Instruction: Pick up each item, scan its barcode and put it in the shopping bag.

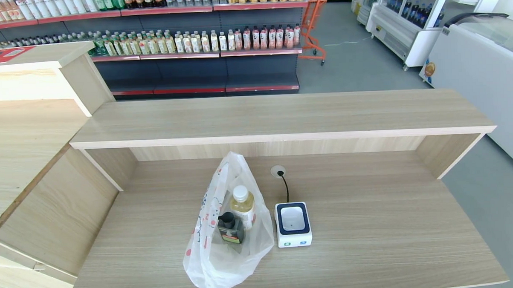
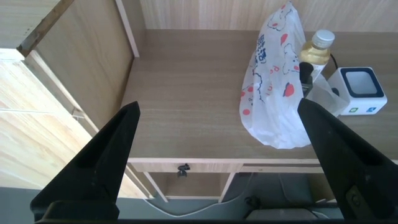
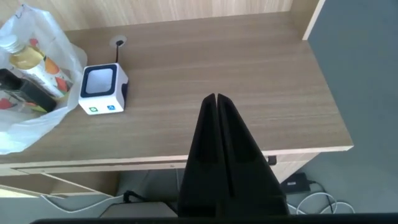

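Observation:
A white plastic shopping bag (image 1: 213, 248) with red print stands on the wooden counter (image 1: 370, 225), holding a pale yellow drink bottle (image 1: 243, 204) with a white cap and a dark bottle (image 1: 231, 228). Just right of it sits the white and navy barcode scanner (image 1: 292, 223), its cable running to a hole at the back. In the left wrist view the bag (image 2: 273, 93), bottle (image 2: 316, 51) and scanner (image 2: 359, 90) lie well beyond my left gripper (image 2: 217, 134), which is open and held off the counter's front edge. My right gripper (image 3: 216, 102) is shut, empty, above the counter's front right part, with the scanner (image 3: 101, 89) and bag (image 3: 31, 112) far off.
A raised wooden ledge (image 1: 281, 117) runs along the counter's back, with side walls at both ends. A taller counter section (image 1: 26, 139) stands to the left. Store shelves of bottles (image 1: 193, 41) and freezers (image 1: 479, 51) lie beyond. Bare counter spreads right of the scanner.

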You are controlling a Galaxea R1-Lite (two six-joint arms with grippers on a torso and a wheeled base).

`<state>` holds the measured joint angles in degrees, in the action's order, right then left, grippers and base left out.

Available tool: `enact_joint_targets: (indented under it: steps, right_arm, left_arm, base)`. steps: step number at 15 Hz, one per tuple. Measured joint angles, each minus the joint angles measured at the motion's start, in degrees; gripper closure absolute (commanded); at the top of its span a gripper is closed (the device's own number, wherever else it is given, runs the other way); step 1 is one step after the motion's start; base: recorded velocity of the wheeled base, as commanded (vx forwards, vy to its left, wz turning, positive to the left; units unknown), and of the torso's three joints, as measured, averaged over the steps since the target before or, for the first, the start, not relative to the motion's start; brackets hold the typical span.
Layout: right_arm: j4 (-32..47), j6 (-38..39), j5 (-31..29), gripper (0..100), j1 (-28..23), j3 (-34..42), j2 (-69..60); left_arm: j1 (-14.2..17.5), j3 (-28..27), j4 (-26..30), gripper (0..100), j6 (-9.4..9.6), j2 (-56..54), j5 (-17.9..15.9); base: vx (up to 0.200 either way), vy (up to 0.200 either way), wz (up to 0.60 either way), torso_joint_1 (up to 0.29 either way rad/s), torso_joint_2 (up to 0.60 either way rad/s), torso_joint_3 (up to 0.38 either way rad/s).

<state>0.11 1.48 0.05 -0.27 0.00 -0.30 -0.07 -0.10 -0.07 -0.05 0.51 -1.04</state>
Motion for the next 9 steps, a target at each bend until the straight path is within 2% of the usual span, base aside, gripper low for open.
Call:
enact_joint_targets:
  steps: [9]
  right_arm:
    - [0.1, 0.1, 0.0, 100, 0.0, 0.0, 0.0]
  left_arm:
    - [0.1, 0.0, 0.0, 0, -0.16, -0.5, 0.0]
  base:
    - [0.0, 0.0, 0.0, 0.0, 0.0, 0.0]
